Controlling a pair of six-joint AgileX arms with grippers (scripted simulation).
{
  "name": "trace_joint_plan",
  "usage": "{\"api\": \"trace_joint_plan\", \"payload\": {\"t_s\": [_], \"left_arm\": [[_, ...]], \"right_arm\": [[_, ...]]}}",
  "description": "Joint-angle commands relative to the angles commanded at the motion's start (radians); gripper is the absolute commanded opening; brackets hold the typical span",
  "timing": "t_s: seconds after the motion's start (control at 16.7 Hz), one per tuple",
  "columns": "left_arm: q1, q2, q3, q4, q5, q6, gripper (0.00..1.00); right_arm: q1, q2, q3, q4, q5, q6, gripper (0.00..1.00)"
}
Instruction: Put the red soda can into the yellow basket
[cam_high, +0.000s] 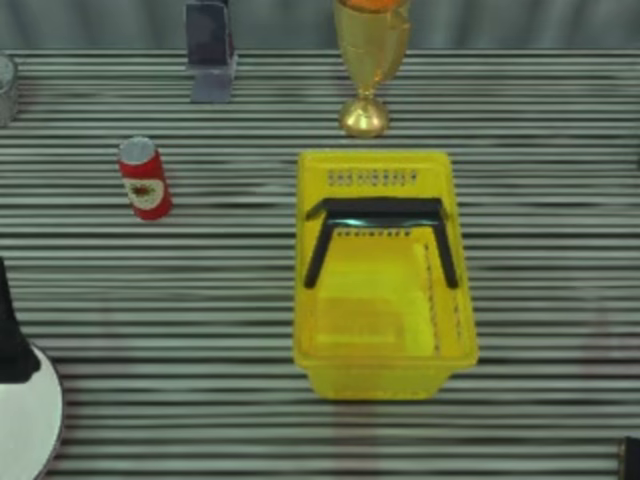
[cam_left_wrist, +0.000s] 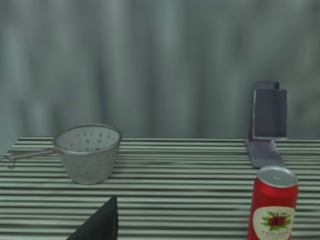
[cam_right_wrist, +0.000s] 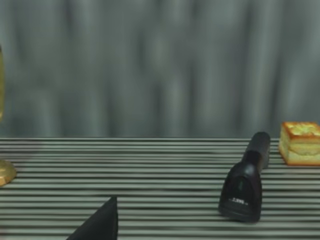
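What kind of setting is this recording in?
Most likely a simulated tabletop test scene, not a real room: a striped table before a plain grey backdrop, scattered with unrelated items such as a yellow basket, a red soda can and a gold goblet.

Cut off by the top view's upper edge: the gold goblet's (cam_high: 370, 60) bowl and the dark stand (cam_high: 210, 50). Barely in at the left edge, a metal strainer (cam_high: 5, 85). Cropped at the left wrist view's lower edge, the red soda can (cam_left_wrist: 272, 205). Only a dark tip of each pincer visible.
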Motion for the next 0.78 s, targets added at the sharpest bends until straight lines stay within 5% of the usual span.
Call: {"api": "trace_joint_plan", "payload": {"t_s": [0.36,0.78], "left_arm": [[-0.011,0.094,0.065,-0.068,0.004,0.024,1.0],[-0.058,0.58,0.427,-0.397,0.016,0.147,1.0]], "right_arm": [[0.0,0.0,0.0,0.0,0.0,0.0,1.0],[0.0,0.0,0.0,0.0,0.0,0.0,1.0]]}}
